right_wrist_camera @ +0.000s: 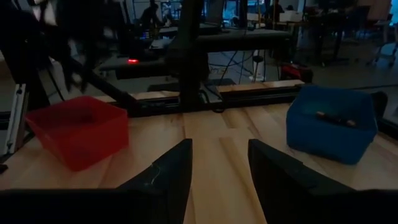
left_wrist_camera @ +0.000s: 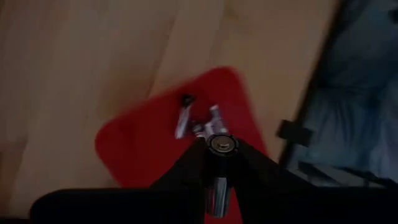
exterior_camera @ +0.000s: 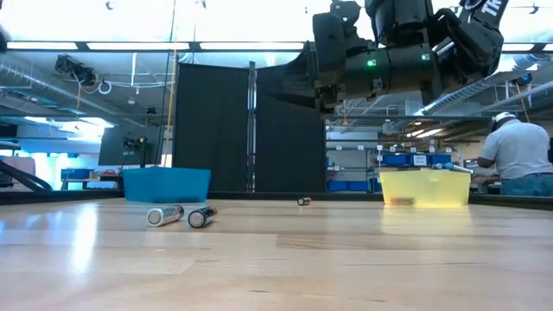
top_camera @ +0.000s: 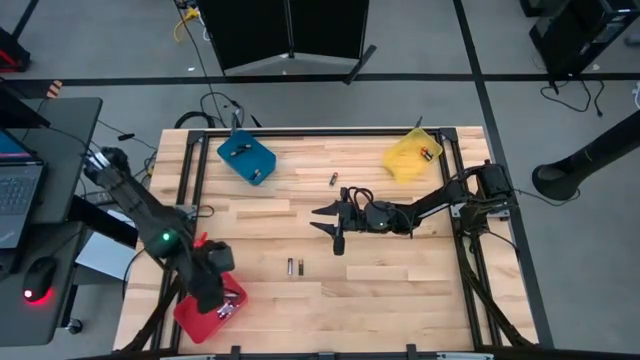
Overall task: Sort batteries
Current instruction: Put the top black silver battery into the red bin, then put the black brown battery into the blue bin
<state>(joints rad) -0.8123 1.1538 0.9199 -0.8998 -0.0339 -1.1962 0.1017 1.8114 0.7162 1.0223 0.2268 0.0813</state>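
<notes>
My left gripper [top_camera: 222,288] hangs over the red tray [top_camera: 205,315] at the table's near left corner, shut on a silvery battery [left_wrist_camera: 219,177]. In the left wrist view the red tray [left_wrist_camera: 143,143] lies below it with a few batteries [left_wrist_camera: 189,121] inside. My right gripper [top_camera: 322,221] stands open over the middle of the table, its fingers [right_wrist_camera: 168,171] level and empty. Two batteries [top_camera: 291,267] lie side by side on the wood nearer the front, shown in the low view as two batteries [exterior_camera: 181,215]. A small battery [top_camera: 333,179] lies farther back. My left gripper pinches the battery between its two fingers [left_wrist_camera: 186,171], which lie along its sides. The battery's round metal end [left_wrist_camera: 222,144] sticks out at the fingertips. The fingers slant down from above, and the battery is clear of the tray below.
A blue tray [top_camera: 246,157] with batteries stands at the far left, a yellow tray [top_camera: 413,155] with batteries at the far right. A black frame [top_camera: 190,170] borders the tabletop. A laptop and mouse sit on a side desk [top_camera: 30,200] at left. A person [exterior_camera: 518,155] sits beyond the table.
</notes>
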